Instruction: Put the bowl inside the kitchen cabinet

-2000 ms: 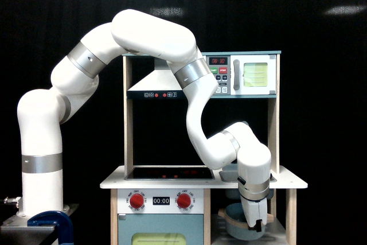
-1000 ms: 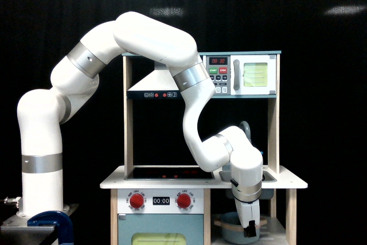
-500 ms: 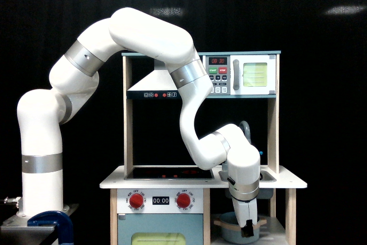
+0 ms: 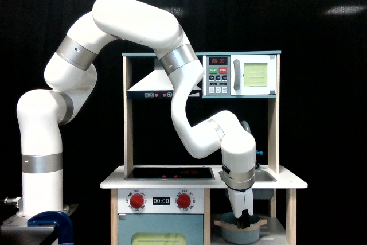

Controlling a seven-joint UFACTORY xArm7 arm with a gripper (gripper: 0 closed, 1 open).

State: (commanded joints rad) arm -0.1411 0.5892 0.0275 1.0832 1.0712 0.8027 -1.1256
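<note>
Hanging down from the white arm, the hand (image 4: 245, 220) points at six o'clock, right in front of the bowl (image 4: 241, 229). Its dark tips cover part of the tan rim, and I cannot tell if they are apart or together. The bowl sits inside the cabinet (image 4: 282, 213), at five o'clock in the picture, under the white bench (image 4: 114, 182). The microwave (image 4: 241, 74) is high up at one o'clock. Two red knobs (image 4: 136, 201) sit at six o'clock.
</note>
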